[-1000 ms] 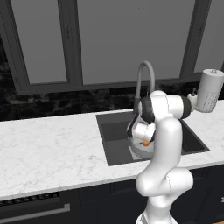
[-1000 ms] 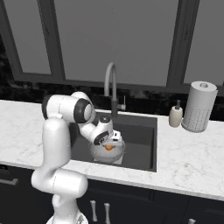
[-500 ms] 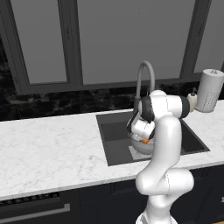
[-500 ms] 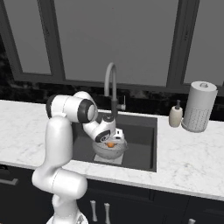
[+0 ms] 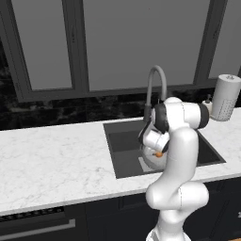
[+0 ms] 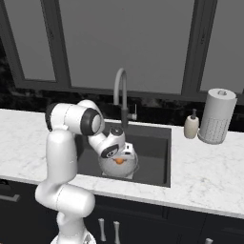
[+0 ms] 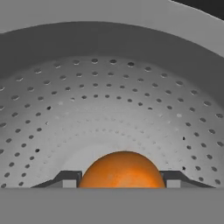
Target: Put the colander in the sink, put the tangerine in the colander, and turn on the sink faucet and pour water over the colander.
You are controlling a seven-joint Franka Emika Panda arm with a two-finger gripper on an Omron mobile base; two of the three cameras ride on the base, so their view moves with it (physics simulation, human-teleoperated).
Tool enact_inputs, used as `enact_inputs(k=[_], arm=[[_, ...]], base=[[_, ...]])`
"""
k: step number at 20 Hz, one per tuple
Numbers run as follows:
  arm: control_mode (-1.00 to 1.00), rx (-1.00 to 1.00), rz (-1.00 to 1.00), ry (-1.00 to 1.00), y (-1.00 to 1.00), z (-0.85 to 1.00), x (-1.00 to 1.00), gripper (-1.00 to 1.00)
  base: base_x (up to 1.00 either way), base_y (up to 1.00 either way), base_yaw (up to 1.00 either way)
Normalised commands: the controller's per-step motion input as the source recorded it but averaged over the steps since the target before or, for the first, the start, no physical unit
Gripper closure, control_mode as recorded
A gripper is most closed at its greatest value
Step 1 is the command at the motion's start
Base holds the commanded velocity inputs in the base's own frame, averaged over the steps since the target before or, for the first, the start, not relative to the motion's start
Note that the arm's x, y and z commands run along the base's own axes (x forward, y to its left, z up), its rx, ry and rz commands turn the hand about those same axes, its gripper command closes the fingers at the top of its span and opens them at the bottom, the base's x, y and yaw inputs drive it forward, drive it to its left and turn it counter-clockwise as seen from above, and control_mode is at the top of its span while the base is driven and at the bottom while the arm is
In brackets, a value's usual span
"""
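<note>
Fingers (image 7: pixel 122 183): clamped on tangerine (image 7: pixel 123 169), bottom centre of hand view | Tangerine: inside colander (image 7: pixel 109 109), perforated bowl directly ahead | Colander: in sink (image 6: pixel 157 162), centre frame | Judgement: release next; faucet (image 6: pixel 120 93) untouched.

— What sort of room is this?
— A kitchen: a white marble worktop (image 5: pixel 52 155) with a dark sink (image 6: pixel 152 155) and a gooseneck faucet (image 6: pixel 121 95).
— Anything else?
— Dark cabinets (image 6: pixel 157 226) below and windows (image 5: pixel 132 42) behind.
</note>
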Motion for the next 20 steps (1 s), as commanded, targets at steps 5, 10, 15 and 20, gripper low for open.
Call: enact_inputs(k=[5, 10, 15, 20], arm=[[-1.0, 0.0, 0.0, 0.0, 0.03, 0.02, -0.14, -1.0], [-1.0, 0.0, 0.0, 0.01, 0.09, 0.0, 0.0, -1.0], [-1.0, 0.0, 0.0, 0.0, 0.01, 0.0, 0.0, -1.0], [-1.0, 0.0, 0.0, 0.0, 0.0, 0.0, -0.09, -1.0]], base=[[0.0, 0.0, 0.0], [0.0, 0.0, 0.0], [0.0, 0.0, 0.0], [0.0, 0.0, 0.0]])
